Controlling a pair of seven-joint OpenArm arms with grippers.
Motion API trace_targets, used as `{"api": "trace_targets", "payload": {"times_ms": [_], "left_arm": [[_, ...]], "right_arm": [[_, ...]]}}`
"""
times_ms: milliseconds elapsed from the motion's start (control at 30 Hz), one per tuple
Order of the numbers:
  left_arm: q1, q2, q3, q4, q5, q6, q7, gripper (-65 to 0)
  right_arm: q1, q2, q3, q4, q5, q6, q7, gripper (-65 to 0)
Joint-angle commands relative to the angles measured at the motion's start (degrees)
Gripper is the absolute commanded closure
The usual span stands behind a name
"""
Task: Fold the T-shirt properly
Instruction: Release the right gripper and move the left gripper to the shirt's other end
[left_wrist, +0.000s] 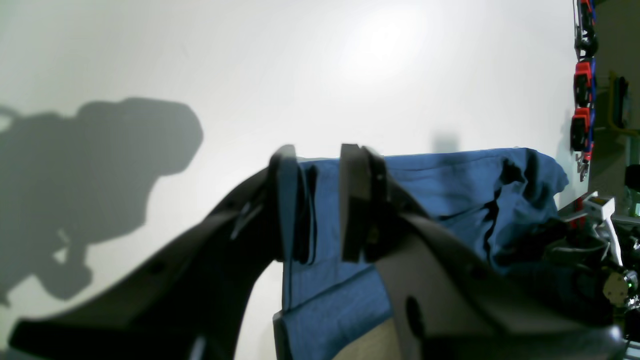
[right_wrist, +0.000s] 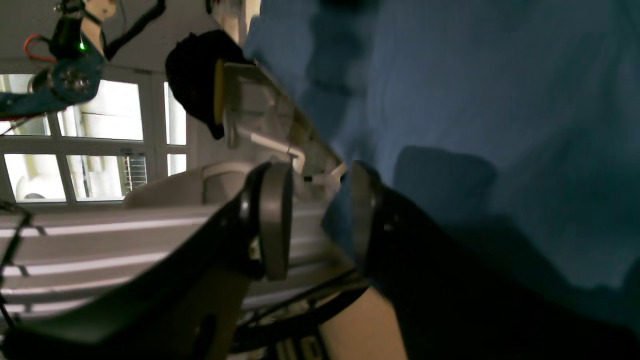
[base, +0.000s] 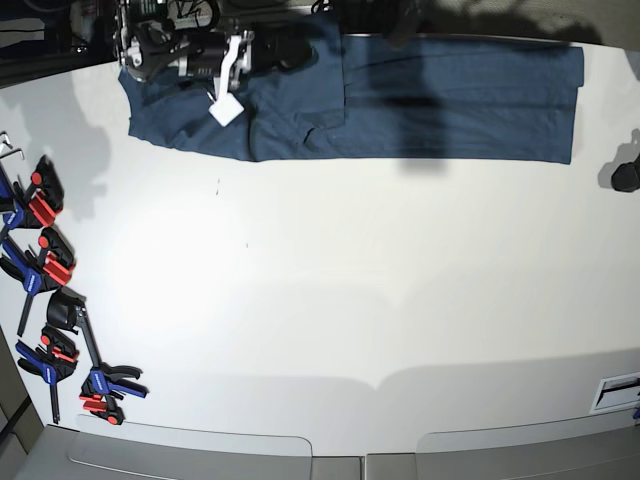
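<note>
From the base view we look straight down on the white counter (base: 330, 300) from high above. Each wrist view sits close behind its own tool, low over the counter. All three share the T-shirt (base: 450, 100).

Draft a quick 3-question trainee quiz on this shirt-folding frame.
1. True or false: the T-shirt lies bunched in the middle of the table.
2. In the base view, the red and blue clamps are: A) along the table's left edge, B) on the shirt, C) along the right edge.
3. In the left wrist view, do the left tool jaws stand apart or closed?

Key: 1 false, it is stretched in a strip along the top edge of the base view; 2 A; 3 apart, with blue cloth visible through the gap.
</note>
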Motion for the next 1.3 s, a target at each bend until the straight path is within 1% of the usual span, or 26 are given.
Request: {"api": "trace_targets", "payload": {"times_ms": [0, 67, 133, 233, 267, 400, 433, 500, 633, 733, 1000, 1133, 1267], "left_arm": [[-0.8, -2.0, -0.7, 0.7, -1.4, -0.5, -0.6, -13.6], [-0.8, -2.1, -0.7, 0.7, -1.4, -0.5, -0.6, -15.1], [-0.8, -2.1, -1.5, 0.7, -1.4, -0.5, -0.7, -18.2], [-0.7, -2.1, -4.4, 0.7, -1.4, -0.5, -0.7, -22.9], [-0.7, -2.1, -5.8, 0.7, -1.4, -0.5, -0.7, -23.7], [0.1, -2.1, -11.8, 0.7, -1.4, -0.5, -0.6, -23.8], [0.7, -2.1, -13.0, 0.7, -1.4, -0.5, -0.6, -23.8], [2.6, -2.1, -14.4, 0.7, -1.4, -0.5, -0.6, -26.2], [7.9, -1.3, -14.6, 0.7, -1.4, -0.5, -0.7, -30.8], [11.0, 1.1, -14.6, 0.7, -1.4, -0.5, -0.9, -31.0], [16.1, 10.1, -14.6, 0.7, -1.4, -0.5, -0.8, -31.0], [18.3, 13.1, -14.6, 0.7, -1.4, -0.5, -0.9, -31.0], [18.8, 14.9, -14.6, 0.7, -1.4, -0.5, -0.6, -31.0]], "right_arm": [[1.1, 0.6, 0.2, 1.1, 1.7, 0.3, 0.5, -18.2], [2.9, 0.6, 0.2, 1.1, 1.7, 0.3, 0.5, -18.2], [4.7, 0.6, 0.2, 1.1, 1.7, 0.3, 0.5, -18.2], [7.0, 0.6, 0.2, 1.1, 1.6, 0.3, 0.5, -18.2], [7.7, 0.6, 0.2, 1.1, 1.6, 0.3, 0.5, -18.2], [10.1, 0.6, 0.5, 1.1, 1.4, 0.3, 0.5, -18.2], [10.5, 0.6, 0.7, 1.1, 1.4, 0.3, 0.5, -18.2], [11.4, 0.6, 1.2, 1.1, 1.4, 0.3, 0.5, -18.2], [13.1, 0.6, 3.5, 1.1, 1.4, 0.3, 0.5, -18.2], [14.5, 0.6, 6.1, 1.1, 1.3, 0.3, 0.5, -18.2], [16.2, 0.6, 14.1, 1.1, 1.2, 0.3, 0.5, -18.2], [16.2, 0.6, 17.5, 1.1, 1.2, 0.3, 0.5, -18.2], [16.2, 0.6, 18.8, 1.1, 1.2, 0.3, 0.5, -18.2]]}}
